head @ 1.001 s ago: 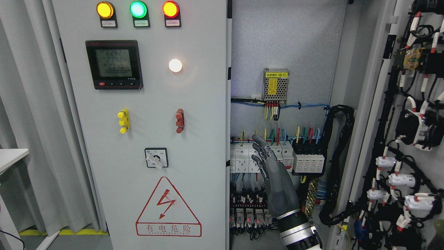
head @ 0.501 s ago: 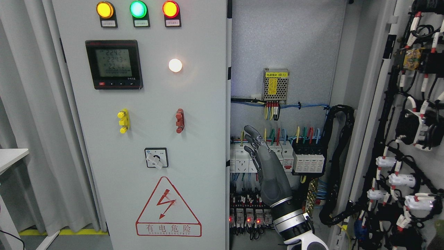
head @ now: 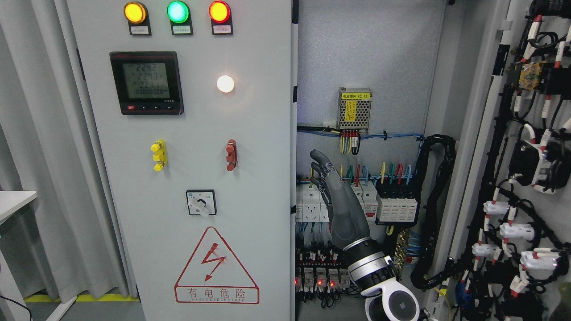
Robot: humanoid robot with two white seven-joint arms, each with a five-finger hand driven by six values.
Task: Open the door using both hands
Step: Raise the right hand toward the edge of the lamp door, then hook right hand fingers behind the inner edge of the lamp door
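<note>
The cabinet's left door (head: 250,249) is a closed grey panel with three lamps, a meter, a rotary switch (head: 200,202) and a warning triangle. The right door (head: 484,133) stands swung open at the right, its wired inner side facing me. My right hand (head: 319,171) rises from the bottom edge right of the middle, inside the open bay. Its fingers are straight and spread, pointing up and left, and hold nothing. The fingertips (head: 315,154) are just right of the left door's free edge (head: 293,187), with a small gap between. No left arm shows.
Behind the hand sit rows of breakers (head: 397,203), relays and coloured wires. A power supply (head: 354,109) hangs on the back plate, and a black cable conduit (head: 439,200) loops at the right. Grey curtains and a white table corner (head: 15,198) are at the left.
My right hand has risen and shifted left, from in front of the breakers toward the left door's free edge. The forearm has come further into view. The doors have not moved.
</note>
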